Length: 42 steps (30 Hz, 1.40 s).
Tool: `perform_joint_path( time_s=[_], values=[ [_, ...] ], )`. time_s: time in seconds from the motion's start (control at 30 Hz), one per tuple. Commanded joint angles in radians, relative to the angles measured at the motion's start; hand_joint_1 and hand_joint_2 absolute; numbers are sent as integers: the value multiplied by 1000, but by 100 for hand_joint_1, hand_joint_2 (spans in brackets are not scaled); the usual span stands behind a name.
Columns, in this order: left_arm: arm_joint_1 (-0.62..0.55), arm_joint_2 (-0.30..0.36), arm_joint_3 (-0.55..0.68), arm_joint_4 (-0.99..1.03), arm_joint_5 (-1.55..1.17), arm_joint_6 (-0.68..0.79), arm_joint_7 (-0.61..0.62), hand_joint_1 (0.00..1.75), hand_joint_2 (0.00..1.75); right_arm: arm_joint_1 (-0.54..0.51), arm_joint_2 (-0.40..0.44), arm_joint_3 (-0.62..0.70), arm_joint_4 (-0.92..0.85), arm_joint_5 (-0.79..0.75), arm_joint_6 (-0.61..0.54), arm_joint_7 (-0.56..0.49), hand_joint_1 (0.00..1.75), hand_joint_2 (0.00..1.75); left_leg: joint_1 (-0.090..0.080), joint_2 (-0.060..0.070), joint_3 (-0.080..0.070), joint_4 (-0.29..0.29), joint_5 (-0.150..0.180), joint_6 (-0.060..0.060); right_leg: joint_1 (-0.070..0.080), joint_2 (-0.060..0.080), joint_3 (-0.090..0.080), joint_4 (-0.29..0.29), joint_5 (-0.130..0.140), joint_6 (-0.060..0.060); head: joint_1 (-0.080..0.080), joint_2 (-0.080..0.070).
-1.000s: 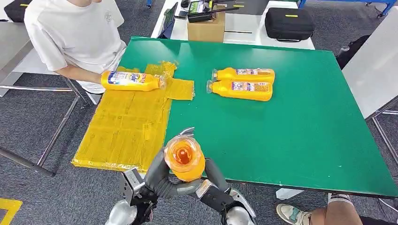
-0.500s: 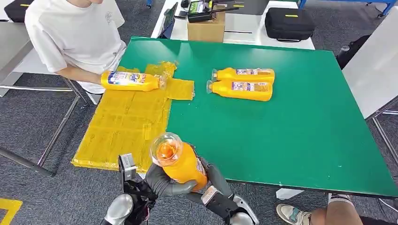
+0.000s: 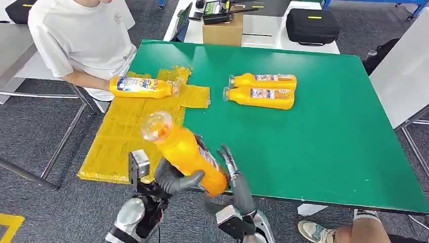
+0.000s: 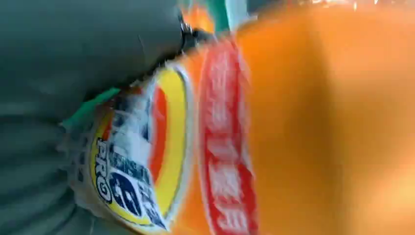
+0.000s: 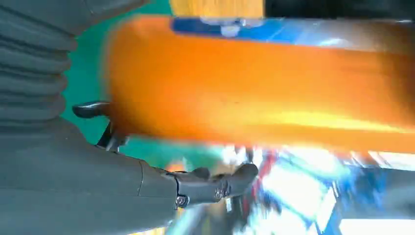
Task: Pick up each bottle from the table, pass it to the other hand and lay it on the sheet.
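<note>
Head view: handover done, judging by left hand (image 3: 174,178) wrapped round tilted orange bottle (image 3: 184,152), cap end toward yellow sheet (image 3: 131,136); right hand (image 3: 235,179) just beside bottle, fingers spread, holding nothing. Next: carry over sheet, lay flat near bottle already there (image 3: 141,87), then release.

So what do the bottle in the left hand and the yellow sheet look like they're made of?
The held bottle looks like glossy orange plastic: highlights along its side, a printed label, and a clear cap, likely plastic too. The yellow sheet looks like thin translucent film, probably plastic: shiny, creased, crumpled at its far edge. The left hand grips the bottle.
</note>
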<state>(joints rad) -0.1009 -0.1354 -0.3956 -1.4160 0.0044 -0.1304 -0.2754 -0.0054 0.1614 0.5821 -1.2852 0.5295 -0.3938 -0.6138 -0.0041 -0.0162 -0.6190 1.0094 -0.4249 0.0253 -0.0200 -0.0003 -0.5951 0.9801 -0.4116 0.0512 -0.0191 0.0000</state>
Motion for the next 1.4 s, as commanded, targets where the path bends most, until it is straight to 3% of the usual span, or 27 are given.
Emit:
perform_joint_path(
  time_s=[0.03, 0.13, 0.3, 0.4, 0.53, 0.73, 0.83, 0.93, 1.13, 1.2, 1.23, 1.27, 1.3, 1.4],
  values=[
    [-180, 190, 72, 130, -222, 33, 55, 175, 175, -45, -11, -73, -143, 29, -200, -35, 0, 0, 0, 7, 6, -1, -2, -2, 0, 5, 3, 0, 0, -3, -1, 0],
    [-236, 278, 102, 159, -386, 49, 72, 175, 175, -27, 5, -153, -161, -54, -208, -54, 0, 0, 1, 4, 3, 0, 1, -3, 1, 1, -1, 0, 0, -3, 0, 0],
    [-225, 263, 123, 155, -407, 29, 63, 175, 175, -20, 11, -159, -159, -57, -203, -63, 0, 0, 3, 9, 6, -1, 0, -4, 3, 5, 3, 0, 0, -4, -1, 0],
    [-224, 261, 121, 153, -410, 30, 63, 175, 175, -20, 12, -158, -158, -57, -203, -63, 0, 0, 3, 5, 6, 0, 0, -4, 3, 1, 3, 0, -1, -3, 0, 0],
    [-277, 382, 35, 190, -714, 82, 133, 175, 175, -4, 30, -217, -170, -105, -220, -66, 0, 0, 3, 6, 3, 0, 1, -3, 3, 4, 0, 0, 0, -2, 0, 0],
    [-418, 402, -8, 374, -831, 33, 149, 175, 175, -7, 49, -213, -139, -142, -151, -78, 0, 0, 3, 4, 2, 0, 2, -3, 3, 1, -1, 0, 0, -3, -1, 0],
    [-558, 455, -169, 515, -1002, -35, 170, 175, 175, -13, 51, -187, -140, -159, -107, -71, 0, 0, 4, 2, 1, 0, 3, -4, 4, 0, -1, 1, 0, -3, 0, 0],
    [-672, 409, -259, 697, -1066, -108, 172, 175, 175, -34, 66, -174, -116, -172, -78, -57, 0, 0, 5, 3, 2, 0, 3, -5, 4, 0, -1, 1, 2, -5, 0, 0],
    [-694, 298, -278, 922, -1081, -46, 200, 175, 175, -54, 81, -170, -51, -196, -44, -35, 0, 0, 4, 4, 5, -2, 3, -5, 4, 2, 2, 0, 2, -5, 0, 0],
    [-689, 267, -240, 960, -1041, -30, 192, 120, 175, -57, 84, -174, -38, -212, -28, -34, 0, 0, 5, 5, 6, -2, 3, -5, 4, 2, 3, -1, 2, -5, 0, 0],
    [-690, 255, -228, 973, -1017, -45, 171, 40, 175, -61, 87, -176, -29, -222, -21, -32, 0, 0, 5, 5, 4, -1, 3, -5, 4, 2, 1, 0, 2, -5, 0, 0],
    [-690, 247, -214, 984, -997, -52, 165, 9, 175, -65, 87, -179, -20, -227, -18, -32, 0, 0, 5, 5, 6, -1, 2, -5, 5, 1, 4, -1, 1, -5, 0, 0],
    [-692, 240, -209, 992, -984, -63, 165, 0, 175, -69, 89, -182, -11, -232, -17, -31, 0, 0, 5, 5, 5, -1, 2, -5, 5, 2, 2, 0, 1, -5, 0, 0],
    [-713, 220, -191, 1017, -949, -98, 159, 0, 175, -90, 95, -201, 22, -258, -6, -27, 0, 0, 5, 5, 3, -1, 3, -5, 4, 3, 1, 0, 2, -5, 0, 0]
  ],
)
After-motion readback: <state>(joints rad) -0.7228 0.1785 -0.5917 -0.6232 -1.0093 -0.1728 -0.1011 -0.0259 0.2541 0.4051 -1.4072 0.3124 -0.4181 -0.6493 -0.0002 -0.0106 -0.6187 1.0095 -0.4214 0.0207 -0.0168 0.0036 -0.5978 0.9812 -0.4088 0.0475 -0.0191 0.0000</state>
